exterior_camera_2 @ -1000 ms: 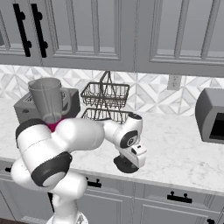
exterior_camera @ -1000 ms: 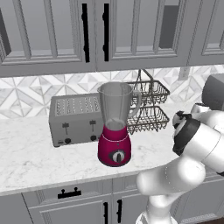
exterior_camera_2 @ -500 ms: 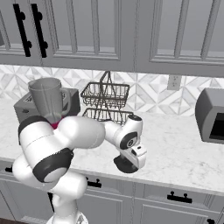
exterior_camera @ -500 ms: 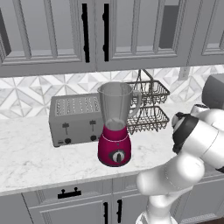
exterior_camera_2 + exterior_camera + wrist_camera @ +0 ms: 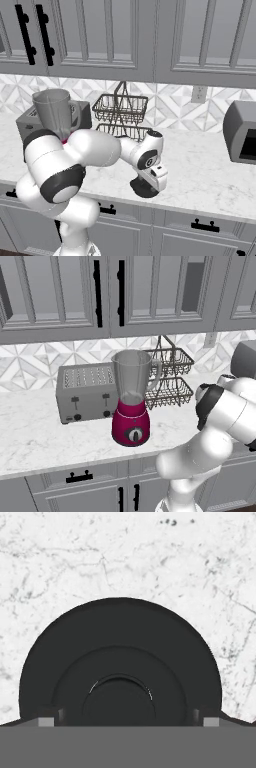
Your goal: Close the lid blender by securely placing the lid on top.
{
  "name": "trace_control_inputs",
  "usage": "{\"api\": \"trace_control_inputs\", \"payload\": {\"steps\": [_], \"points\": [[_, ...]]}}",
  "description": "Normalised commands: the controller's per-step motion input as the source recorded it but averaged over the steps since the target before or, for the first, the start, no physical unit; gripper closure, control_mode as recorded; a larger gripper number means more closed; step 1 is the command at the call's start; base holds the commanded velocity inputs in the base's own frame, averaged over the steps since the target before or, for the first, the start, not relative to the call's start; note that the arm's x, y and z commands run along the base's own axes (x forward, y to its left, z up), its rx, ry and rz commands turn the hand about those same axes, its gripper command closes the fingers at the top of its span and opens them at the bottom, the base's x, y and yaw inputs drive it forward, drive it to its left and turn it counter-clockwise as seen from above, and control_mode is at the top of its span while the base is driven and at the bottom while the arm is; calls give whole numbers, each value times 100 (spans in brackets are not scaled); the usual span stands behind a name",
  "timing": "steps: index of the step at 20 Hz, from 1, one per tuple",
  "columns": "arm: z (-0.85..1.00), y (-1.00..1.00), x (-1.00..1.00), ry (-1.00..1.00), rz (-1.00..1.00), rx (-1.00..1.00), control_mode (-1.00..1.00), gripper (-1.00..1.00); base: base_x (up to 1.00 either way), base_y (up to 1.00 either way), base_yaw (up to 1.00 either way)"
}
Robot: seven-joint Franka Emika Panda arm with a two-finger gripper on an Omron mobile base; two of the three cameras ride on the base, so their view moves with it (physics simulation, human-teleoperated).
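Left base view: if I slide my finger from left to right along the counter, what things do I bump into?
Toaster → blender → wire basket rack → robot arm.

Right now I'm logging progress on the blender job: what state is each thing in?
lid: flat on the counter, under the gripper, not gripped.
blender: upright, jar open, no lid on.
gripper: open, low over the lid.
toaster: slots empty.
wire basket: both tiers empty.
upper cabinets: doors shut.
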Motion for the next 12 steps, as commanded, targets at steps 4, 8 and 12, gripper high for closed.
{"api": "trace_control_inputs", "payload": {"steps": [4, 8, 12], "points": [[-43, 0, 0, 0, 0, -4, -100, 100, 0, 0, 0], [-16, 0, 8, -1, 0, 0, -100, 100, 0, 0, 0], [0, 1, 8, 0, -2, 0, -100, 100, 0, 0, 0]]}}
